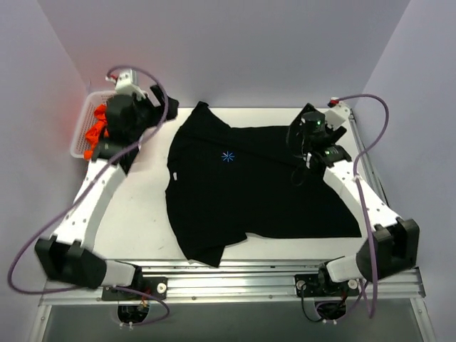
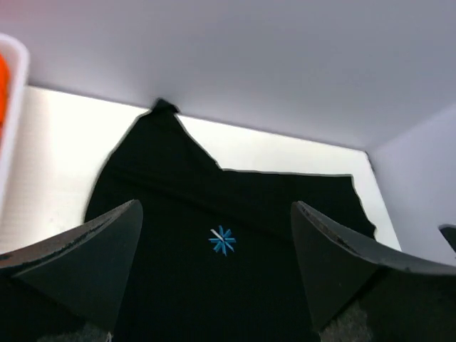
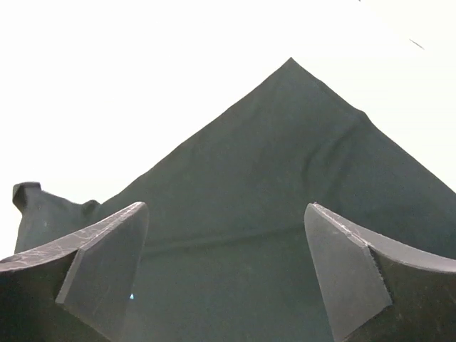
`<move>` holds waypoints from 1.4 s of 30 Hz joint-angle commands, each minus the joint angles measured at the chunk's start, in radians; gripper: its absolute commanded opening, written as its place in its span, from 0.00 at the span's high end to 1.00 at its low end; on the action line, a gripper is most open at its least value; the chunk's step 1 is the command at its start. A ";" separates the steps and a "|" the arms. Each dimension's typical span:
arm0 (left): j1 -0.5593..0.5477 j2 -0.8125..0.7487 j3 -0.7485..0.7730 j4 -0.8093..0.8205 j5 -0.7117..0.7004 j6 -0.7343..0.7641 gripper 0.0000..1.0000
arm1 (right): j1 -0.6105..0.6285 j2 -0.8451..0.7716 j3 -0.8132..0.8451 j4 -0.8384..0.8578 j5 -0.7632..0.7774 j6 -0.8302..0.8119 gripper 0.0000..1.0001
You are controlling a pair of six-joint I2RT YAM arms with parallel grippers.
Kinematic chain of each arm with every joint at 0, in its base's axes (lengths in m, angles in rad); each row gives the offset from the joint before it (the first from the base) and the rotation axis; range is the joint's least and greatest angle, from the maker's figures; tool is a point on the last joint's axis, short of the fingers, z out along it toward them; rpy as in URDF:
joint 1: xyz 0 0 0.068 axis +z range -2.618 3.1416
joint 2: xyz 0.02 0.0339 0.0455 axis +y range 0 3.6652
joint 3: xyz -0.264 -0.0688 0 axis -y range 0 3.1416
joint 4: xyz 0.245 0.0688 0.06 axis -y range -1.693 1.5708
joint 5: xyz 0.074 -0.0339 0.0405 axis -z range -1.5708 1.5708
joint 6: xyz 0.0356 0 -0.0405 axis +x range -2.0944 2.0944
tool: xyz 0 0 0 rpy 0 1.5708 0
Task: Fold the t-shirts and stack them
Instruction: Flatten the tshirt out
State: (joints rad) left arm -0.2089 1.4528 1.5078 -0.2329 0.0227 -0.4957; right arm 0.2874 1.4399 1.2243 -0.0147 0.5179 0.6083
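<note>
A black t-shirt (image 1: 249, 189) with a light-blue star mark (image 1: 228, 157) lies spread out on the white table (image 1: 139, 206), one sleeve pointing to the back edge and one to the front. My left gripper (image 1: 158, 108) hovers by its back-left corner; in the left wrist view the left gripper (image 2: 215, 205) is open and empty above the black t-shirt (image 2: 178, 178) and the star mark (image 2: 222, 240). My right gripper (image 1: 302, 148) is over the shirt's right part. The right wrist view shows the right gripper (image 3: 225, 206) open and empty over the black t-shirt (image 3: 285, 142). Orange t-shirts (image 1: 95, 132) sit bunched in the basket.
A white mesh basket (image 1: 80, 135) stands on the table's back-left corner, its rim (image 2: 16, 92) at the left edge of the left wrist view. Pale walls close in on the back and both sides. The metal rail (image 1: 235, 281) with both arm bases runs along the near edge.
</note>
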 commanded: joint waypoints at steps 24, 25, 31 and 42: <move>-1.167 -0.382 -0.763 -0.531 -0.771 -0.753 0.46 | 0.309 -0.489 -0.408 -0.284 0.266 0.122 0.14; -1.167 -0.375 -0.793 -0.528 -0.759 -0.783 0.44 | 0.309 -0.492 -0.414 -0.281 0.261 0.123 0.14; -1.167 -0.315 -0.998 -0.194 -0.636 -0.826 0.14 | 0.309 -0.466 -0.453 -0.251 0.252 0.130 0.14; -1.236 -0.207 -0.960 -0.190 -0.596 -0.932 0.14 | 0.309 -0.404 -0.454 -0.240 0.269 0.128 0.14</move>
State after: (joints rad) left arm -1.4105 1.2148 0.5137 -0.4438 -0.6624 -1.3491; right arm 0.5957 1.0286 0.7742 -0.2554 0.7303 0.7185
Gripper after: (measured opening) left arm 0.869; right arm 0.863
